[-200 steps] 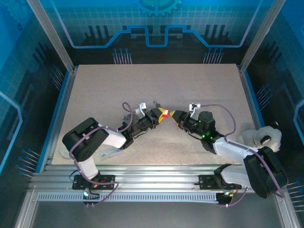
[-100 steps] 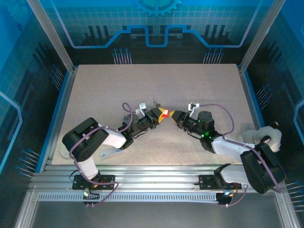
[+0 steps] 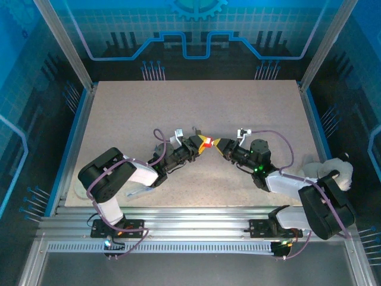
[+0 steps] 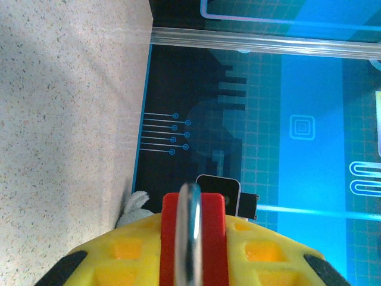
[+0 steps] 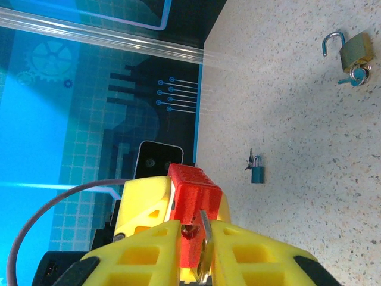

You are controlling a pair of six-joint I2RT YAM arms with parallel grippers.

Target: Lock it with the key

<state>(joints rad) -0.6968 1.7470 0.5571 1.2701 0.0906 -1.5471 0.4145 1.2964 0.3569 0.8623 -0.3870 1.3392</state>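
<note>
Mid-table, left end effector holds red padlock against right end effector.

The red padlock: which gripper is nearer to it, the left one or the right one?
Left. The left gripper clamps the red padlock between its yellow fingers. The right gripper meets the padlock's other end, its fingers still part open around a metal piece, apparently the key.

Key: thin metal piece, seen edge-on as a silvery-gold strip
Head: hidden between the yellow fingers
Hold: between the right gripper's part-open fingers, off the table
Pose: near upright in the right wrist view, slightly tilted
Tip: at the underside of the red padlock, by its keyhole; how far in, I cannot tell
</note>
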